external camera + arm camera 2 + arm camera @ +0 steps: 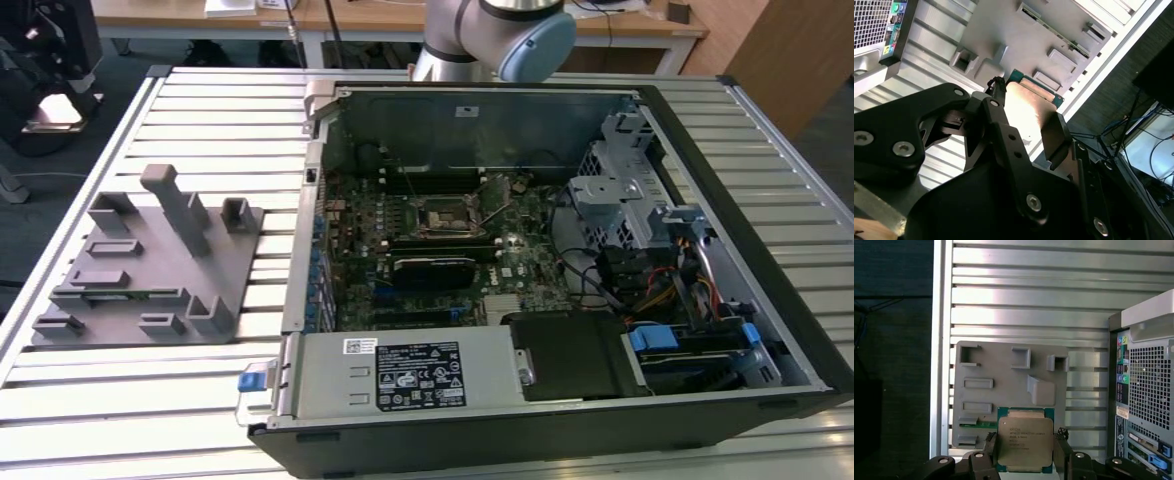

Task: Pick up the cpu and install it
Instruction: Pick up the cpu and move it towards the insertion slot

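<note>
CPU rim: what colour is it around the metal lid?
Green, framing the silvery-tan lid of the cpu; it shows best in the first wrist view.

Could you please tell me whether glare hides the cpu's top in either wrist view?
In the second wrist view, strong glare washes the top of the cpu nearly blank; in the first wrist view it is evenly lit in the claw, its surface clear; in the exterior view the table slats reflect light brightly.
</note>
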